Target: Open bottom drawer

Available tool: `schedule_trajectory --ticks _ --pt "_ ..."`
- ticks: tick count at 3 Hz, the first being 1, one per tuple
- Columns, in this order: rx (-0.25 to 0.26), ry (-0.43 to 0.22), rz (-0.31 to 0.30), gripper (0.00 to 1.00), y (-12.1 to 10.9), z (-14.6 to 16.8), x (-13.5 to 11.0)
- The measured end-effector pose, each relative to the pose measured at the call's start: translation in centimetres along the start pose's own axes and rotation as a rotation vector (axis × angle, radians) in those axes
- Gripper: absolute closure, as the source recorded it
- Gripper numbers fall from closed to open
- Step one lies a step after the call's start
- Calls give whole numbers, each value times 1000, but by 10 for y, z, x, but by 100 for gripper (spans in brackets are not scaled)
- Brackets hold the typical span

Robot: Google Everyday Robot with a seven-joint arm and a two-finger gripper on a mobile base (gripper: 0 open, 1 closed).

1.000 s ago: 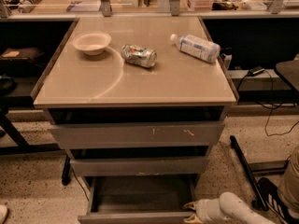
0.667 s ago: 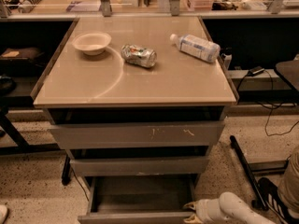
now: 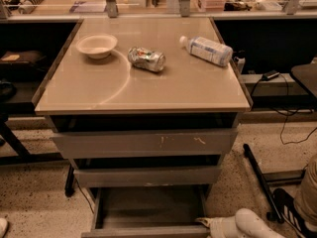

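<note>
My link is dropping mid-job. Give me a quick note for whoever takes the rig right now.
Hand: low at bottom right, at the right end of the bottom drawer front panel.
Bottom drawer: pulled well out, tray interior showing. The middle drawer and top drawer sit further in.
Done: the drawer looks open.
Left: probably pulling the drawer out a bit further, then backing the hand away.

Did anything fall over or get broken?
The crumpled can and the plastic bottle lie tipped on the tabletop. The top drawer is scratched. The gripper sits at a front corner of the open bottom drawer.
</note>
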State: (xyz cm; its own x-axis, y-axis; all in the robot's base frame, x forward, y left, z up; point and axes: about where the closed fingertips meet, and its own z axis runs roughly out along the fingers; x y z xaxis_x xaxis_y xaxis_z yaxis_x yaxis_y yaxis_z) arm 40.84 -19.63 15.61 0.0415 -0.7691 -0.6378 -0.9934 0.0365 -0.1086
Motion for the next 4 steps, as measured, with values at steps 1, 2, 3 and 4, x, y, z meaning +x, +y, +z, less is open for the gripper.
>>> schedule_trajectory --ticks 1,2,3,4 --pt "0 0 0 55 0 0 0" --pt "-1 13 10 53 23 -9 7" --pt "-1 13 10 30 23 -12 4" --pt "-1 13 10 7 23 -12 4"
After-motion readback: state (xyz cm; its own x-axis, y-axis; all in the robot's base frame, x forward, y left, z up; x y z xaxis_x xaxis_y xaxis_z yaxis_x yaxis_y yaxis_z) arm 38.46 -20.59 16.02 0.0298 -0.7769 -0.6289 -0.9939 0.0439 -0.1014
